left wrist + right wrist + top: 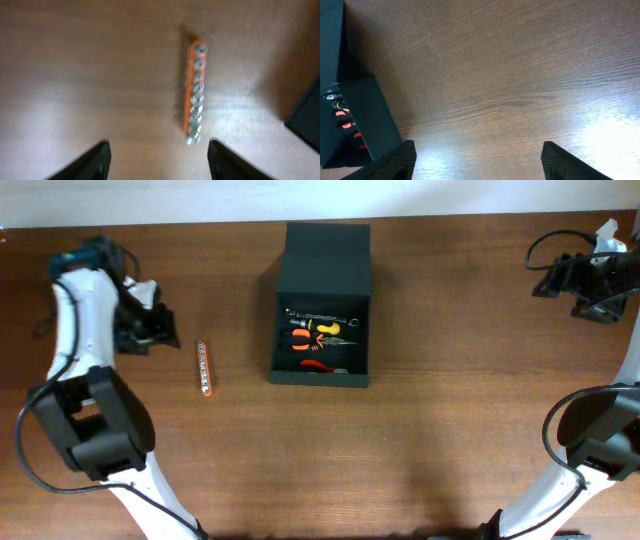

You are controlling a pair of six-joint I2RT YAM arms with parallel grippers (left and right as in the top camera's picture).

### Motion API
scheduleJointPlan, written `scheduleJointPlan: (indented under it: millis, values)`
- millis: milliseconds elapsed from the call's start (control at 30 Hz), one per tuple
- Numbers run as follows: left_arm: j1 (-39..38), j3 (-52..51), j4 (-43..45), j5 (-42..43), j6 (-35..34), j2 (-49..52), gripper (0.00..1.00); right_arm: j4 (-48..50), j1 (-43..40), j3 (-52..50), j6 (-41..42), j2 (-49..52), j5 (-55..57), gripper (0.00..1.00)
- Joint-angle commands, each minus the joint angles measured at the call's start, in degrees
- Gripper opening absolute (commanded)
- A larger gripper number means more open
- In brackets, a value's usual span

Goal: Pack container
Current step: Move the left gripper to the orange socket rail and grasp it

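The box (318, 379) sits mid-tabletop (450, 380), its long axis running near to far, with the lid laid open flat at the far end. Inside lie small tools (318, 340) with orange and yellow grips, too small to name surely. The right wrist view cuts it off at the left edge. An orange strip of sockets (194, 95) lies parallel, left of the box, blurred. The left pincer (158, 150) stands apart and empty; the right pincer (478, 150) gapes wide, holding nothing.

I see white links on the left arm (68, 320) and right arm (548, 498), black joint housings (95, 425), black cables (22, 460), black fingers (92, 162) and one teal cap (82, 255).
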Motion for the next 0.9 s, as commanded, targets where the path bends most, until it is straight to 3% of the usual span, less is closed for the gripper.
scheduleJointPlan:
  millis: [0,367,867]
  values:
    - [-3.56,-5.51,3.93,1.4,-0.98,0.5,0.64,0.0,-0.11,-0.22,0.02,0.22,-0.74,0.83]
    - [-9.51,-10.14,10.19,-5.9,-9.77,0.5,0.65,0.22,-0.11,-0.22,0.02,0.22,-0.74,0.84]
    - [-9.51,-15.78,15.12,-6.32,-10.01,0.61,0.64,1.07,-0.11,-0.22,0.02,0.22,-0.74,0.85]
